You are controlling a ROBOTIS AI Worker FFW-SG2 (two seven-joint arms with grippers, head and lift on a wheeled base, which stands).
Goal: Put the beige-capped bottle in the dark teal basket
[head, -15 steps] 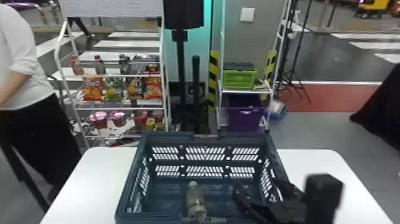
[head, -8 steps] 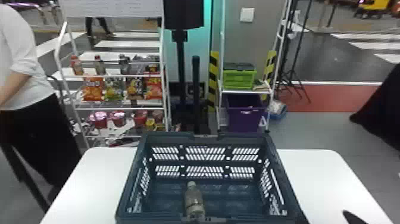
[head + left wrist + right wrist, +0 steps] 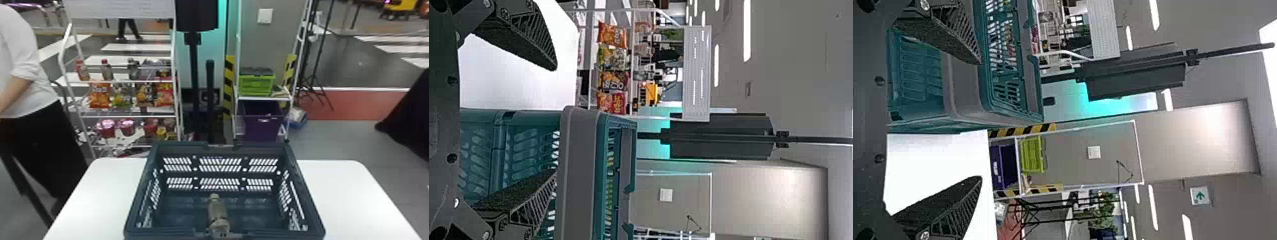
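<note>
Beige-capped bottle point(image 3: 218, 212) is inside the dark teal basket point(image 3: 261, 146), in its 6 o'clock part, a touch toward 7. Lying lengthwise: cap point(image 3: 214, 196) to 12 o'clock, base to 6, close by the basket's near wall; cannot tell if base and wall touch. Basket upright on the white bench point(image 3: 344, 191), open side up, slotted walls, bare bench top showing at its 9 and 3 o'clock sides. Left end effector point(image 3: 554, 120): fingers spread well apart, nothing between them gripped. It is near the basket's 7 o'clock corner; one finger seen against the white bench top, the other in front of the basket's near wall. Contact there, cannot tell. Right end effector point(image 3: 979, 121): also spread wide, holding nothing, near the 5 o'clock corner; one finger in front of the basket, the other over against white bench top. Beyond the bench, at 11 o'clock, a white wire rack point(image 3: 127, 82): drink bottles point(image 3: 107, 71) on the upper shelf, snack bags point(image 3: 100, 94) below, cups point(image 3: 107, 128) lower again. Near 12 o'clock, a black pole point(image 3: 193, 70) bearing a dark panel. At 1 o'clock, a second rack with a lime green crate point(image 3: 255, 86) set above a purple bin point(image 3: 261, 126).
</note>
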